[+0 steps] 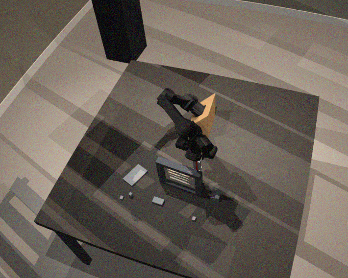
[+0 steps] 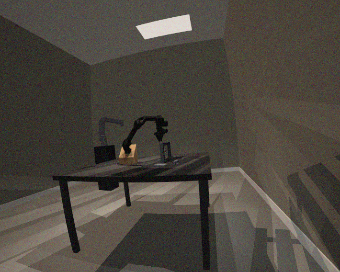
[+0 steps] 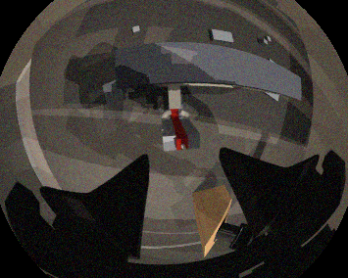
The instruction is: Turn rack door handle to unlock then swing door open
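Dark table [image 1: 258, 143] [image 2: 129, 177], red handle [image 1: 196, 165] [image 3: 179, 128] just beyond open tool [image 1: 200, 158] [image 2: 160, 141] [image 3: 185, 156].

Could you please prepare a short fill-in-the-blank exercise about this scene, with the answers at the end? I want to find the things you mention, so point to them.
The gripper [image 1: 199, 160] [image 2: 160, 139] [image 3: 185, 156] is ____, with nothing between its fingers.
The handle [image 1: 196, 165] [image 3: 179, 129] has white parts and a ____ stripe.
The block [image 1: 210, 119] [image 2: 128, 159] [image 3: 211, 208] at the arm's base is coloured ____.

Missing words: open; red; orange.
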Robot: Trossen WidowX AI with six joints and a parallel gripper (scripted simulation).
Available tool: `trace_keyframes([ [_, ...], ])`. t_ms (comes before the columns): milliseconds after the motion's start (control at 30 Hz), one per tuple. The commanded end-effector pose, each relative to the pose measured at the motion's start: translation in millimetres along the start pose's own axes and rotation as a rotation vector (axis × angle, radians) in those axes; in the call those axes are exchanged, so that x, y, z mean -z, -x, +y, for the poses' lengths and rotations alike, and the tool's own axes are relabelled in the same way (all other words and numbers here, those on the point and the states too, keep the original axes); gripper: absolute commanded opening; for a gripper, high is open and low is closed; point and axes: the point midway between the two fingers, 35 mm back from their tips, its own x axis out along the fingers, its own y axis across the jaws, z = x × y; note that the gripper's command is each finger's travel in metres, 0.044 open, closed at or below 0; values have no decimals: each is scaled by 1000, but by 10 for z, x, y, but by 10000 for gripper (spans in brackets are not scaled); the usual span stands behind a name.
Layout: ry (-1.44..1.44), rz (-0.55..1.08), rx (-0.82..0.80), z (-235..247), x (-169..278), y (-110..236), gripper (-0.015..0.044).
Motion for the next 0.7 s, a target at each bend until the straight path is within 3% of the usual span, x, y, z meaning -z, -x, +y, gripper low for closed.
trace_keyframes([
  [0, -2, -3, 10, 5, -15, -33, 283],
  [667, -2, -3, 9, 9, -32, -360, 283],
])
